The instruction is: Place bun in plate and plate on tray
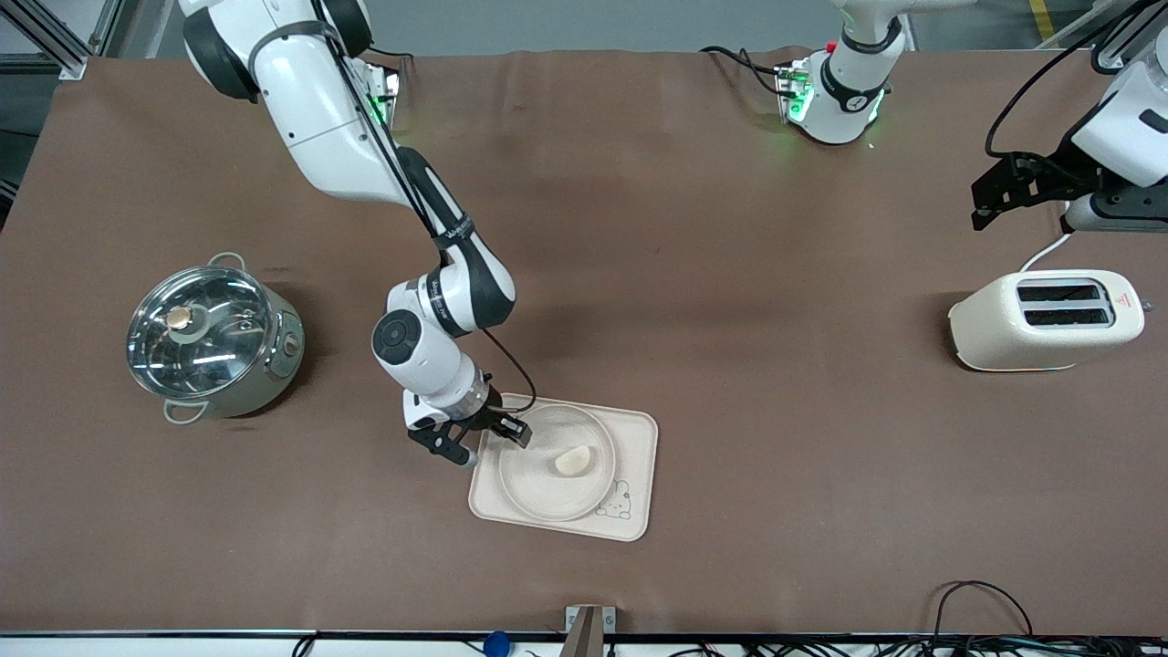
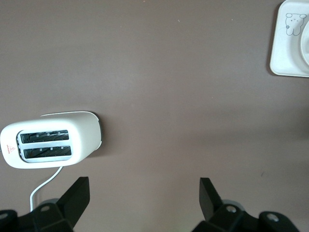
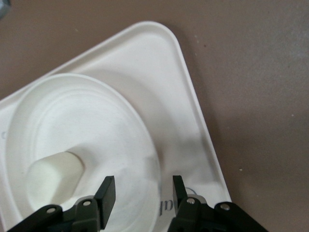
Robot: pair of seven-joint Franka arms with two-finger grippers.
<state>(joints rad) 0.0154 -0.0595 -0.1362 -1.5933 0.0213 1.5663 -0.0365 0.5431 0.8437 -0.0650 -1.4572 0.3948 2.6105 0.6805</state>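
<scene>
Counter: brown cloth over the whole surface. Tray [image 1: 639, 429] lies near the front camera's edge. Plate [image 1: 557, 461] sits flat on it, inside the tray's rim. Bun [image 1: 573, 460] lies in the plate, close to its middle. In the right wrist view the same stack shows plainly: bun in dish, dish on tray, "Rabbit" lettering partly hidden under the plate's rim.

Right pincer [image 1: 493, 444] is low over the plate's edge at the tray end toward the right arm. Its jaws straddle the plate's rim, parted a little way with a gap showing between the fingers [image 3: 107, 193]; nothing is clamped, as far as I can tell. Partly open, holding nothing.

Left pincer [image 2: 145, 195] hangs high over the counter at the left arm's end, above and beside a toaster [image 1: 1045, 319]. Jaws spread wide, empty. That arm waits.

A lidded steel pot [image 1: 212, 338] stands toward the right arm's end, well apart from the tray.

Step in hand, by my reading: letting go of the plate after setting it on the tray. Both placements look made. Next move calls for the fingers to clear the rim fully, then a straight lift so the plate is not dragged or tipped.
</scene>
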